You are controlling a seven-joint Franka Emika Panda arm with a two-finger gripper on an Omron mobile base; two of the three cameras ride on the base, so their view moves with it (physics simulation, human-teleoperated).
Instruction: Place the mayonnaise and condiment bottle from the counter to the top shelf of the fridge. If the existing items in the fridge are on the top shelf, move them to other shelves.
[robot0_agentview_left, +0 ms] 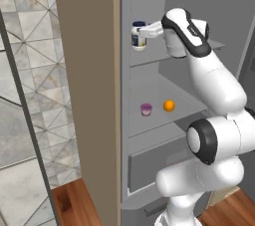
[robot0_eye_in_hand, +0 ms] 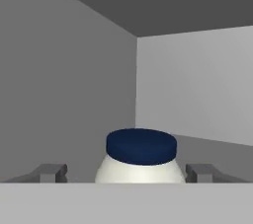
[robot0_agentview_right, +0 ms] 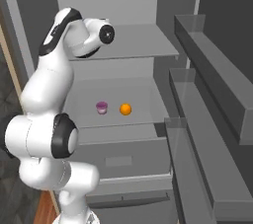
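Observation:
The mayonnaise (robot0_agentview_left: pixel 139 36), a white jar with a dark blue lid (robot0_eye_in_hand: pixel 141 145), stands upright at the left end of the fridge's top shelf (robot0_agentview_left: pixel 154 56), close to the left wall. My gripper (robot0_agentview_left: pixel 143 32) reaches in from the right at lid height. Its jaws are open, one fingertip (robot0_eye_in_hand: pixel 51 171) on each side of the jar and a gap visible on the left. The existing items, a pink-purple cup (robot0_agentview_left: pixel 146 109) and an orange fruit (robot0_agentview_left: pixel 169 105), sit one shelf lower (robot0_agentview_right: pixel 113 117). The condiment bottle and the counter are out of view.
The fridge's open door with its stacked bins (robot0_agentview_right: pixel 207 94) stands along the right. A boxy grey drawer (robot0_agentview_right: pixel 123 159) sits under the lower shelf. A tall beige panel (robot0_agentview_left: pixel 84 95) borders the fridge on the left. My arm crosses in front of the shelves.

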